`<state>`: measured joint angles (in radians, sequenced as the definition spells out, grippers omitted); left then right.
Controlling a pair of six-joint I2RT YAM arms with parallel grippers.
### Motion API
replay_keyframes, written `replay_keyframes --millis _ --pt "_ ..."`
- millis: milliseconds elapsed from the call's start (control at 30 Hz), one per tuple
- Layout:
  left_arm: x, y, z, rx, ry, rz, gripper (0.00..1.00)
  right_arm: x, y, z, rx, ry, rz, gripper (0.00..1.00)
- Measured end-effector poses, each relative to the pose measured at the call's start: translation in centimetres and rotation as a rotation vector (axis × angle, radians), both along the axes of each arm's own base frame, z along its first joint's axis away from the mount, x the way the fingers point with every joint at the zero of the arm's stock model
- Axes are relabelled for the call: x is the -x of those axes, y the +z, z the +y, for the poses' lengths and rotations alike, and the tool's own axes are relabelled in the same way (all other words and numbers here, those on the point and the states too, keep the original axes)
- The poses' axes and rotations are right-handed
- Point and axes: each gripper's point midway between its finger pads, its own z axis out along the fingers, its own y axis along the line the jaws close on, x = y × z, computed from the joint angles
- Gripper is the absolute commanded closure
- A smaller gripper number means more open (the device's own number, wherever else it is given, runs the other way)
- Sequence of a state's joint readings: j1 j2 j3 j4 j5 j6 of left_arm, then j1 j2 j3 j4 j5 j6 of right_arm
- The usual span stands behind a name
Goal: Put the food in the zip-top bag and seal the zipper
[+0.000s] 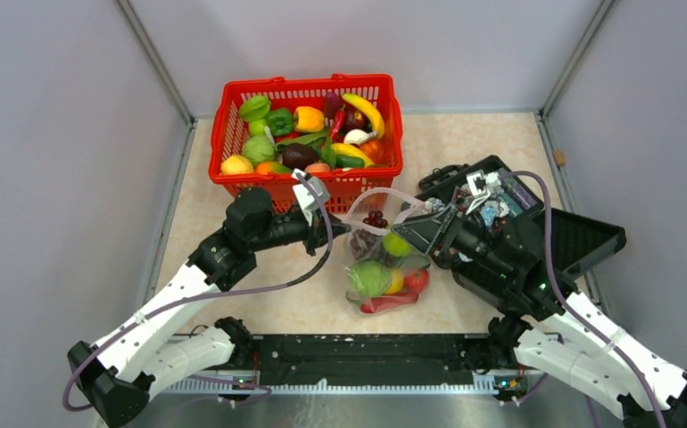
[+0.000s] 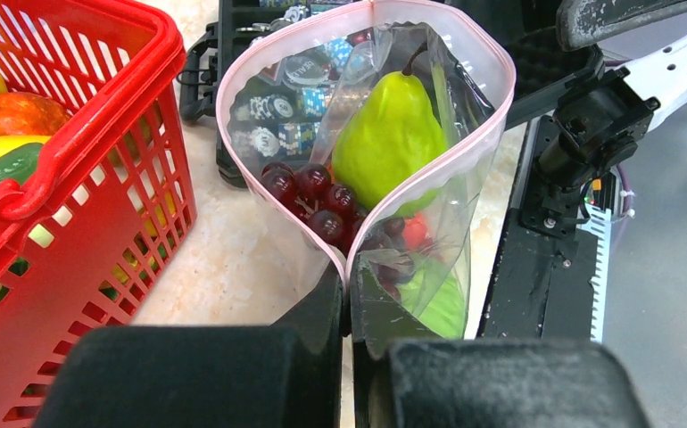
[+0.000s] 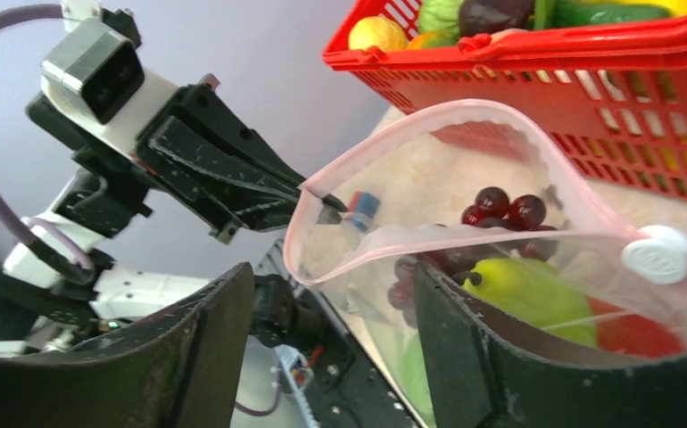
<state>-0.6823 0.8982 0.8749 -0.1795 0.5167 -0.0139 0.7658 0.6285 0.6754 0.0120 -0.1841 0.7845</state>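
The zip-top bag (image 2: 465, 223) is pinched at its left corner by the left gripper (image 2: 347, 299). The right gripper (image 3: 331, 281) is spread wide beside its right end; contact is unclear.

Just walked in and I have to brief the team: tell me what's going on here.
Two robot arms are bagging toy food. The left claw pinches one end of the zip-top bag at its mouth, holding it up and open. The right claw is open at the opposite side, near the white slider. A green pear and purple grapes sit on top of what is inside. The zipper is not yet sealed, and more toys lie in the red basket.
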Motion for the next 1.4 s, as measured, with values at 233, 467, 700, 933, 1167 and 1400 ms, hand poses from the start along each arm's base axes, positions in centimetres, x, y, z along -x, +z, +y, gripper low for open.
replay_keyframes --millis 233,467,700,933,1167,1400 --pt "0.2 0.7 0.4 0.008 0.005 -0.033 1.00 -0.2 0.7 -1.9 0.198 -0.048 -0.144 0.36" --pt "0.4 2.3 1.4 0.020 0.033 -0.096 1.00 -0.4 1.3 -6.2 0.328 -0.198 -0.303 0.40" --pt "-0.1 3.1 2.1 -0.014 0.075 -0.124 1.00 -0.6 0.3 -7.7 0.475 -0.216 -0.318 0.37" --pt "-1.0 2.3 3.0 -0.062 0.139 -0.119 1.00 -0.3 -4.4 -6.0 0.559 -0.094 -0.307 0.35" --pt "-1.4 2.0 3.3 -0.083 0.159 -0.128 1.00 0.2 -6.6 -5.2 0.545 -0.039 -0.366 0.37" --pt "-1.1 2.1 3.4 -0.091 0.141 -0.148 1.00 -2.2 -8.3 -4.6 0.492 -0.139 -0.401 0.40"
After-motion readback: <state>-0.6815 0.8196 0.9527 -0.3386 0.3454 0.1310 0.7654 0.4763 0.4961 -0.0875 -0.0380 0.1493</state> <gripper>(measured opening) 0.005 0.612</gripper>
